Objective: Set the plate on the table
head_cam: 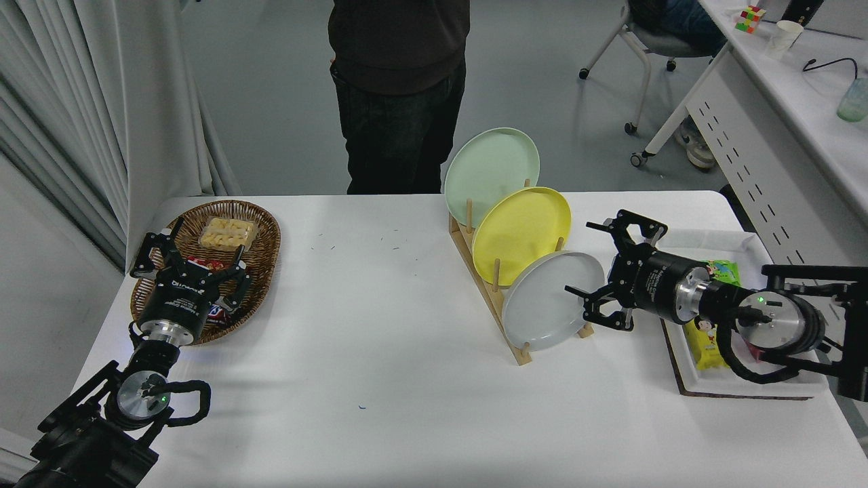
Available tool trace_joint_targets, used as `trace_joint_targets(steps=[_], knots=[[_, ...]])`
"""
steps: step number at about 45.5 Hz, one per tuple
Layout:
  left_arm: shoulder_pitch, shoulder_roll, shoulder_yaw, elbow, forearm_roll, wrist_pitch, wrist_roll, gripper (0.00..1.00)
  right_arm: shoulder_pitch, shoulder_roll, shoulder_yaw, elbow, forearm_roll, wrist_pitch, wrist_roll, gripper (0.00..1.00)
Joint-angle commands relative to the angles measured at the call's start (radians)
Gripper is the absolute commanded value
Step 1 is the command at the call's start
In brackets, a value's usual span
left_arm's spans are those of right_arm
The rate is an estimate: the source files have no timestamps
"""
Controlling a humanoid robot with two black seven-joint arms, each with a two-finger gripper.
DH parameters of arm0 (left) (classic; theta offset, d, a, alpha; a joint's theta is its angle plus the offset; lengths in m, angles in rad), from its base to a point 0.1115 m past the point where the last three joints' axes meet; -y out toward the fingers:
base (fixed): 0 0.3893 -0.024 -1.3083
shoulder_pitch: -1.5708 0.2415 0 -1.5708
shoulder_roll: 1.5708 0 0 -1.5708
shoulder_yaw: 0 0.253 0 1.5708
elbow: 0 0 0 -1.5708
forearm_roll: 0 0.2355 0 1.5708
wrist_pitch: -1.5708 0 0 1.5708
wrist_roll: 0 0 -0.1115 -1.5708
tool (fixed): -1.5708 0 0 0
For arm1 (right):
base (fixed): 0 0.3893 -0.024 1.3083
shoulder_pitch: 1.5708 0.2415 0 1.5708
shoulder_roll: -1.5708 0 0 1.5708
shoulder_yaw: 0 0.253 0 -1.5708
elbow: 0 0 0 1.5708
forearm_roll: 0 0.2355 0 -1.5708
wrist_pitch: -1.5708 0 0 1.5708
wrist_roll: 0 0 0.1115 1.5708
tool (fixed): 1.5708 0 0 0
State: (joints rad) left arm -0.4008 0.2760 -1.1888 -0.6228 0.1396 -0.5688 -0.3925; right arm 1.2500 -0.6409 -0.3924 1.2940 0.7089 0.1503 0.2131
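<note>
Because the grey plate [553,300] stands on edge in the nearest slot of the wooden rack [489,288], I bring my right gripper [598,271] sideways at its right rim, jaws apart, the left gripper [186,261] parked by the basket [261,230].

One view only — head camera, mounted high on the robot's side of the table [380,352], pitched forward and down. Nothing to cross-check, so no overlap with a second view. Both arms enter the frame: left gripper [184,261] from the lower-left corner, right gripper [597,268] from the right edge. Framing is medium-wide — nearly the full tabletop fits, near edge cropped at the bottom. Beyond the far edge it takes in floor, a standing person [397,88] cut off at the chest, a curtain [102,102] at left and a desk [793,115] at upper right.
</note>
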Motion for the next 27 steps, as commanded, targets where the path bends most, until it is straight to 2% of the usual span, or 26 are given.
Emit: trace_joint_targets(steps=[1,12,19,27], knots=[[-0.001,0.0,0.0,0.0,0.0,0.0,0.0,0.98,0.002,0.049,0.018,-0.048,-0.089,-0.005,-0.021,1.0],[0.0,0.0,0.0,0.0,0.0,0.0,0.0,0.98,0.034,0.038,0.036,-0.058,-0.187,0.012,-0.083,1.0],[-0.001,0.0,0.0,0.0,0.0,0.0,0.0,0.98,0.043,0.046,0.036,-0.097,-0.284,0.012,-0.084,1.0],[0.0,0.0,0.0,0.0,0.0,0.001,0.0,0.98,0.075,0.046,0.033,-0.113,-0.286,-0.001,-0.084,1.0]])
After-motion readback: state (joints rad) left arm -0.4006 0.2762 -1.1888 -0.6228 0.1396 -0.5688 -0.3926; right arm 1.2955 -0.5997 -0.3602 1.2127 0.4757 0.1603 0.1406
